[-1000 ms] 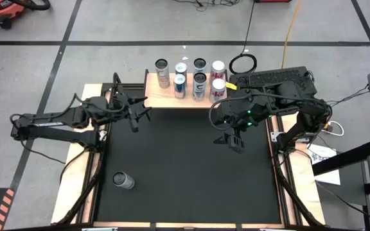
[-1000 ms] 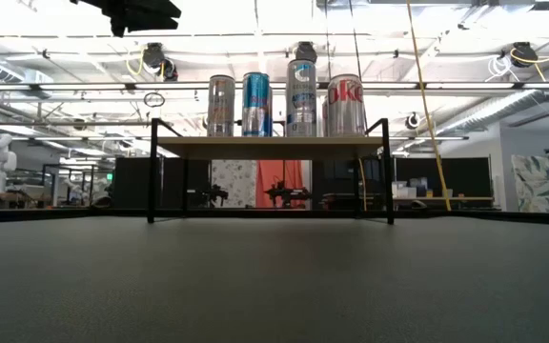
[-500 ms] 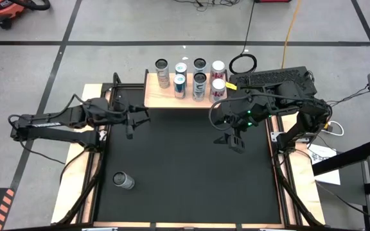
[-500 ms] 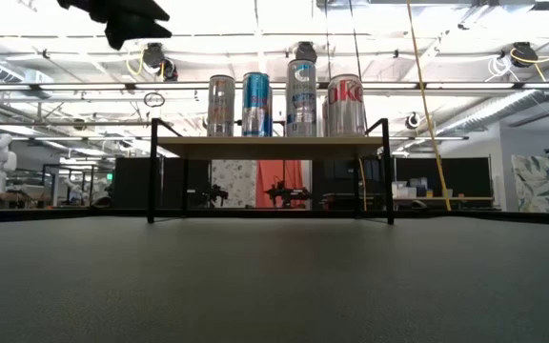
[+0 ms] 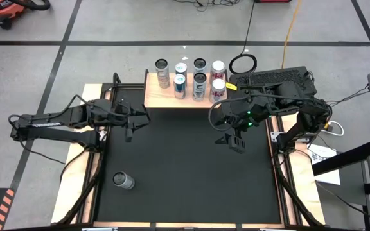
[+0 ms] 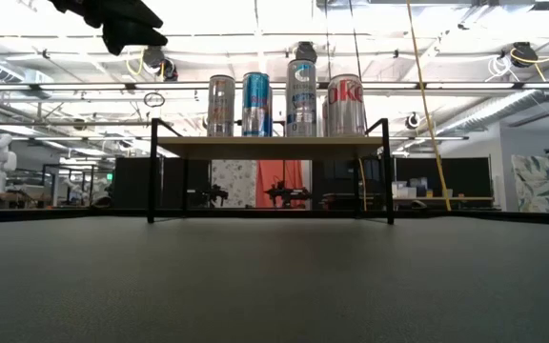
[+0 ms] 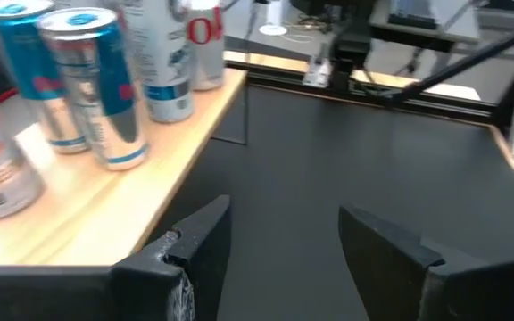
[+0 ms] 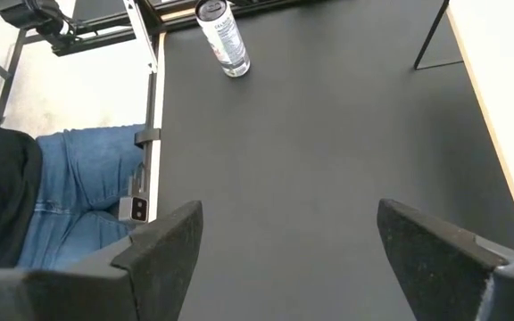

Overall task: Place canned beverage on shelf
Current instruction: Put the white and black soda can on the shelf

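Your left gripper [image 5: 132,123] has pulled back from the shelf [image 5: 156,96] since one second ago: before it was close to the shelf's front left corner, now it is lower over the black table mat [image 5: 185,173] and a little more to the left. In the left wrist view its fingers [image 7: 199,236] stand apart with nothing between them, and the shelf edge with its cans is just beside and ahead.

On the shelf you can see seven cans [image 5: 181,78] standing upright in two rows, four behind and three in front. From the low view they show as a silver one, a blue one, a white one and a red-and-silver one [image 6: 345,105] side by side.

One more can, the silver can [image 5: 123,181], stands on the mat near the front left corner, well apart from both grippers and far from the shelf. The right wrist view shows it also [image 8: 223,37], upright, at the far side of the mat.

Your right gripper [image 5: 236,142] hangs over the mat's right part, below the shelf's right end. Its fingers [image 8: 168,241] are wide apart and empty. It did not move.
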### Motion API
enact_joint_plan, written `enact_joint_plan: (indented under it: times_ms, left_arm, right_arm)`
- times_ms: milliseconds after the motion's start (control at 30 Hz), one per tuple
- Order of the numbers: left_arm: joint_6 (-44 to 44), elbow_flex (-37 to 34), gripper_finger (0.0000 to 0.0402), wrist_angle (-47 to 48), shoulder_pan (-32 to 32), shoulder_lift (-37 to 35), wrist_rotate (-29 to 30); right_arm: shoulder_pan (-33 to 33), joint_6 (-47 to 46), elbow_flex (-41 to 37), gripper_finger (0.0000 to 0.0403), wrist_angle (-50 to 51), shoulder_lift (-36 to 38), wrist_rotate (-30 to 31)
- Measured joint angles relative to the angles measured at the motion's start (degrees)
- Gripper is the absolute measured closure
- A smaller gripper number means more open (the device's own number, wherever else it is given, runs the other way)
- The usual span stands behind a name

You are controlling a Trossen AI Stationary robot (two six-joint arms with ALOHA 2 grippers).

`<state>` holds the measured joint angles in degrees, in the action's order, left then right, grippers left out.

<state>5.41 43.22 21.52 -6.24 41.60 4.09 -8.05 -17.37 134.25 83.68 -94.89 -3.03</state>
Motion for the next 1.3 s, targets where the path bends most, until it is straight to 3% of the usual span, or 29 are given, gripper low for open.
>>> enact_joint_plan:
  times_ms: [167, 367, 467, 600, 767, 1300]
  left_arm:
    - [0.04, 0.00, 0.0189, -0.15, 0.02, 0.00, -1.58]
    - [0.20, 0.00, 0.0189, -0.46, 0.00, 0.00, 6.09]
    - [2.54, 0.00, 0.0189, 0.83, 0.00, 0.00, 6.45]
    - [4.57, 0.02, 0.0189, 3.85, 0.01, -0.04, 0.49]
    - [17.51, 0.02, 0.0189, 11.25, 0.73, 0.00, -7.41]
    - [18.19, 0.02, 0.0189, 6.05, 2.47, 0.62, -8.43]
  right_arm:
    - [0.00, 0.00, -0.01, 0.0085, -0.02, 0.00, 0.00]
    - [0.02, 0.02, -0.01, 0.0085, -0.66, 0.00, 0.00]
    - [0.02, 0.02, -0.01, 0.0085, -1.27, 0.00, 0.00]
    - [0.02, -0.12, 0.00, 0.0085, -0.96, 0.00, 0.09]
    - [-0.28, 0.16, -0.02, 0.0085, -0.59, 0.00, 0.19]
    - [-0.28, -6.01, -0.02, 0.0085, -0.66, 0.00, 0.02]
